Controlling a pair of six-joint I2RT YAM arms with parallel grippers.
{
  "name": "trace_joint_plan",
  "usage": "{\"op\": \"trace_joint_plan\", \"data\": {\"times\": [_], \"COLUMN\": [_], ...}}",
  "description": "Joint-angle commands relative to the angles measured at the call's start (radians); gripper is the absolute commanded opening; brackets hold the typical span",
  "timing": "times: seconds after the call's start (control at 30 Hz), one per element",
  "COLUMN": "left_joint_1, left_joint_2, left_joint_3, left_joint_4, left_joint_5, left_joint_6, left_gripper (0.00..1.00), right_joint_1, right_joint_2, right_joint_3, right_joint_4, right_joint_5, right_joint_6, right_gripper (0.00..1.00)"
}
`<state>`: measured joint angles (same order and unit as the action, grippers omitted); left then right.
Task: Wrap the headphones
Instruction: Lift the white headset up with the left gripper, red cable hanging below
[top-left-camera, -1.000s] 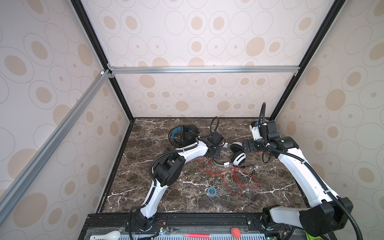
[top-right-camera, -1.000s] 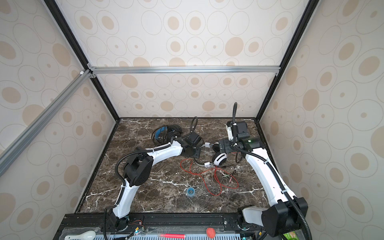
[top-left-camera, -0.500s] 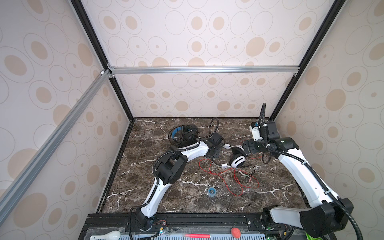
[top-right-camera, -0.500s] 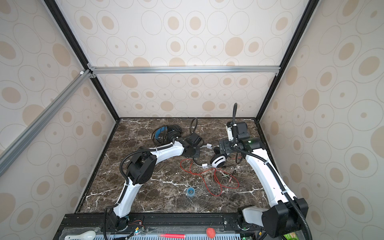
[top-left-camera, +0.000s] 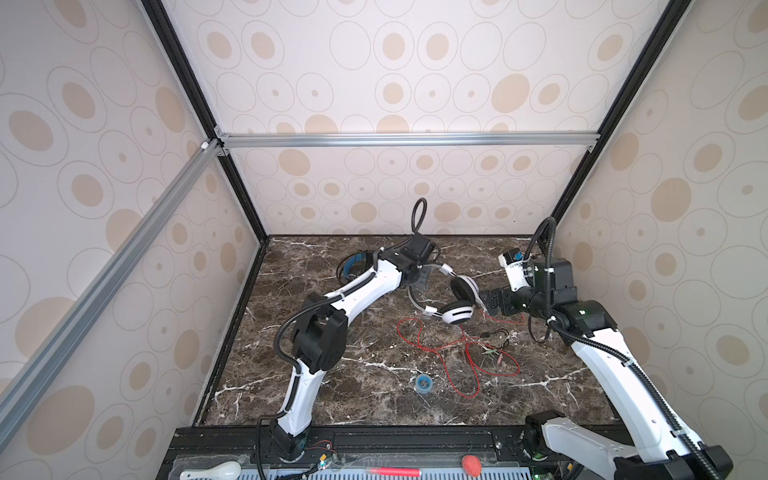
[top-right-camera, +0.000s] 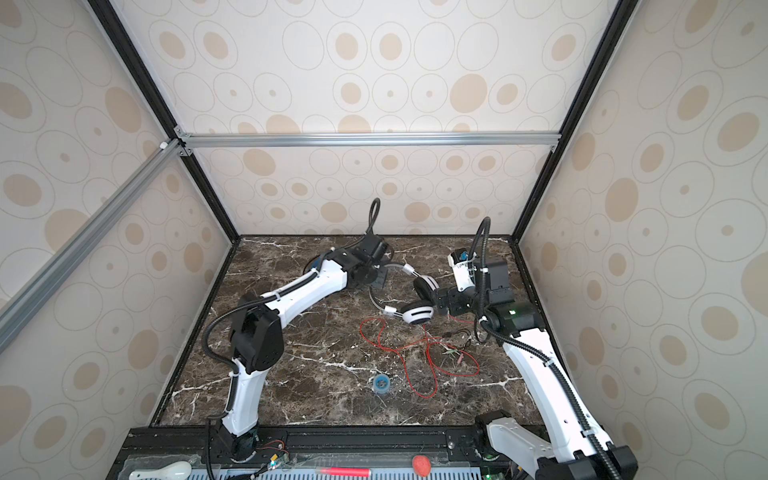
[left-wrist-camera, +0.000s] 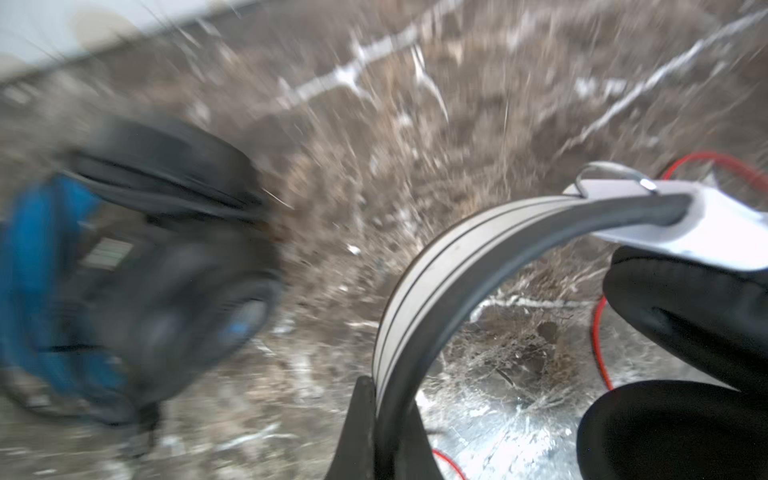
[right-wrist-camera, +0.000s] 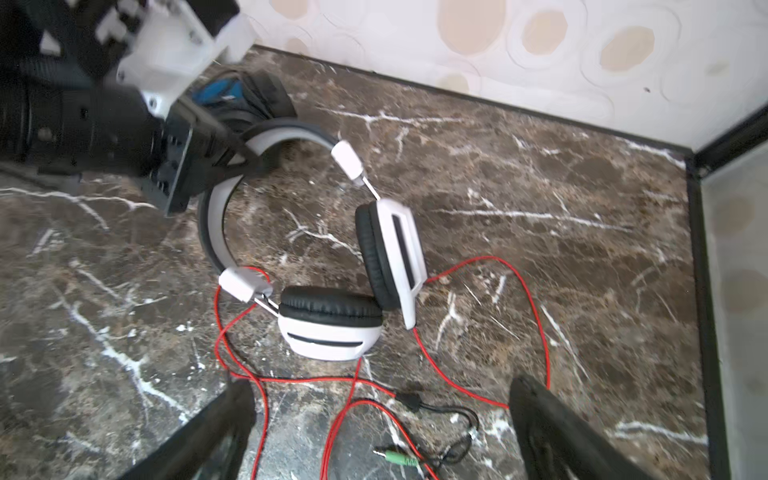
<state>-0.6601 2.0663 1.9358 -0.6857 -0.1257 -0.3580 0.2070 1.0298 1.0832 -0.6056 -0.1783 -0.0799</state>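
The white headphones (top-left-camera: 457, 314) with black pads are being lifted off mid-table, ear cups folded together, headband (right-wrist-camera: 216, 232) arching toward the left arm. My left gripper (top-left-camera: 417, 277) is shut on that headband (left-wrist-camera: 415, 266), its jaws pinching the band edge-on (left-wrist-camera: 384, 388). The red cord (top-left-camera: 440, 357) trails loose in loops toward the front. My right gripper (top-left-camera: 484, 305) hovers just right of the ear cups, open, with cord between its fingers (right-wrist-camera: 382, 390) but nothing gripped. The black headphones (top-left-camera: 353, 264) with a blue inner part sit behind the left arm, blurred in the left wrist view (left-wrist-camera: 166, 257).
A small blue tape roll (top-left-camera: 423, 381) lies near the front centre. Green plugs and a black splitter lead (right-wrist-camera: 419, 440) end the cord by the right gripper. Enclosure walls stand close behind and to the right (right-wrist-camera: 706, 249).
My left gripper has closed on the white headband and pulled the headphones slightly left and back. The right gripper has stayed open beside the ear cups.
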Motion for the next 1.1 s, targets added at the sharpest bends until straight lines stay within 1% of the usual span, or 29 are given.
{"op": "trace_joint_plan", "data": {"times": [0.0,0.03,0.1,0.23,0.33,0.5,0.6,0.73,0.87,1.07], "left_joint_1": [0.044,0.054,0.068,0.097,0.119,0.144,0.166,0.185,0.193,0.197], "left_joint_2": [-0.14,-0.168,-0.229,-0.308,-0.345,-0.425,-0.444,-0.456,-0.453,-0.457], "left_joint_3": [0.084,0.076,0.048,0.03,0.04,-0.007,-0.003,0.03,0.094,0.154], "left_joint_4": [-0.001,0.012,0.046,0.058,0.04,0.052,0.026,0.001,-0.032,-0.058], "left_joint_5": [0.024,0.042,0.072,0.103,0.088,0.077,0.081,0.09,0.089,0.086], "left_joint_6": [0.1,0.122,0.161,0.202,0.205,0.207,0.209,0.205,0.193,0.171], "left_gripper": [0.0,0.0,0.0,0.0,0.0,0.0,0.0,0.0,0.0,0.0], "right_joint_1": [-0.006,-0.006,-0.006,-0.006,-0.006,-0.006,-0.006,-0.006,-0.006,-0.006], "right_joint_2": [-0.055,-0.07,-0.09,-0.087,-0.062,-0.035,-0.017,0.014,0.038,0.071], "right_joint_3": [-0.02,-0.023,-0.035,-0.033,-0.009,-0.006,-0.008,-0.01,-0.027,-0.088], "right_joint_4": [0.086,0.1,0.129,0.143,0.132,0.19,0.206,0.205,0.234,0.328], "right_joint_5": [-0.178,-0.22,-0.266,-0.3,-0.306,-0.319,-0.307,-0.351,-0.387,-0.394], "right_joint_6": [-0.066,-0.077,-0.082,-0.082,-0.091,-0.097,-0.101,-0.117,-0.097,-0.053], "right_gripper": [0.96,0.95,0.94,0.94,0.93,0.88,0.86,0.84,0.82,0.8]}}
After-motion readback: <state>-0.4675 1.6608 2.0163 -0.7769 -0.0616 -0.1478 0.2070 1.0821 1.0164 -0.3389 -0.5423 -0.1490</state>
